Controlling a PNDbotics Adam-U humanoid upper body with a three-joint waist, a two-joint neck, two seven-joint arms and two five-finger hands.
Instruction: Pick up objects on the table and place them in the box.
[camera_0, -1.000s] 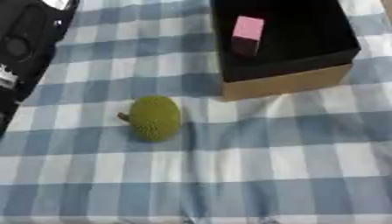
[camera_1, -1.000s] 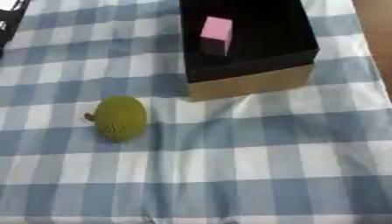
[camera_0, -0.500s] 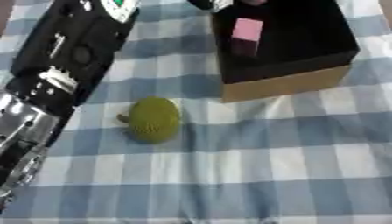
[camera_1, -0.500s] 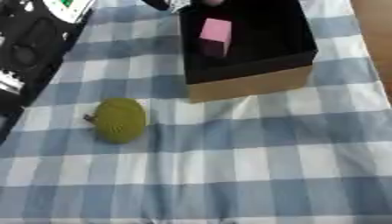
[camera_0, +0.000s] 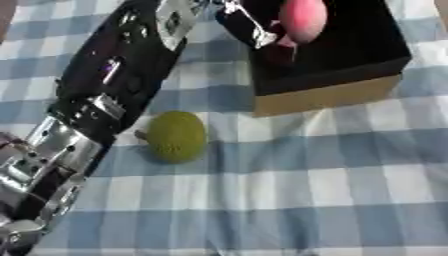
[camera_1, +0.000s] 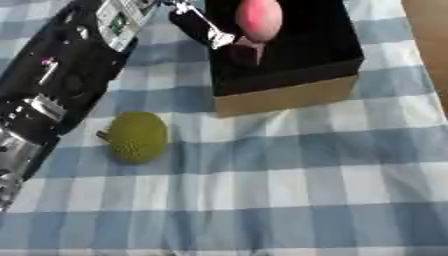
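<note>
My left arm comes in from the lower left and reaches up to the box. At the top edge my left hand has its fingers curled against a pink rounded object, which it holds above the box's black inside. The cardboard box stands at the upper right. A darker pink block lies inside it, partly hidden behind a finger. A green bumpy fruit with a short stem lies on the cloth left of the box, close beside my forearm. My right hand shows in neither view.
A blue and white checked cloth covers the table, with some creases near the front. My left forearm crosses the left side of the cloth. A brown surface shows at the far right edge.
My left arm has swept in from the left edge and reached over the box, bringing the pink rounded object with it. The green fruit and the box have stayed put.
</note>
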